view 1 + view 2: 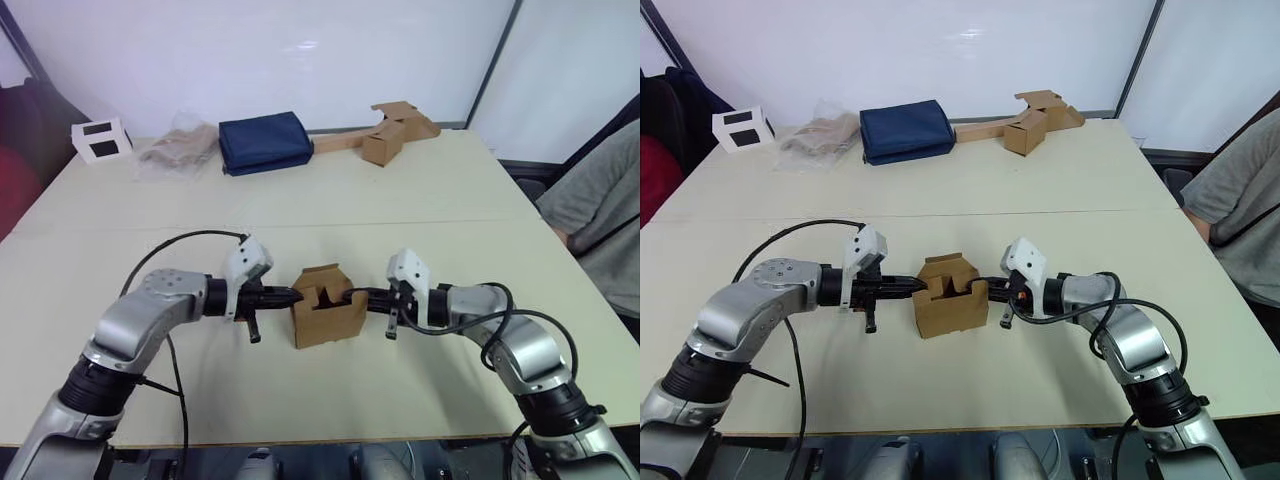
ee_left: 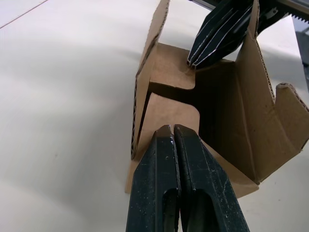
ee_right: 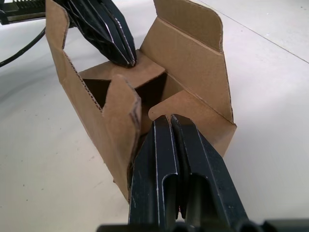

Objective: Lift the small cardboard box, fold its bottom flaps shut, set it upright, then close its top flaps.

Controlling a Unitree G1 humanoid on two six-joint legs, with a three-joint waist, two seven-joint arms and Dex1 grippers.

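Pale table (image 1: 420, 200). Small cardboard box (image 1: 328, 322) between left gripper (image 2: 174, 129) and right gripper (image 3: 170, 120), both closed, empty, tips pressing flaps (image 2: 171, 113) inward. Push evenly from both sides so tabs interlock.

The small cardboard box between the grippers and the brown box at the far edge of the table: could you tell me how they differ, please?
The small cardboard box stands alone near the robot, with the left gripper and right gripper pressing its flaps inward. The far brown box is joined to a long cardboard strip and is untouched. Both are plain brown corrugated cardboard.
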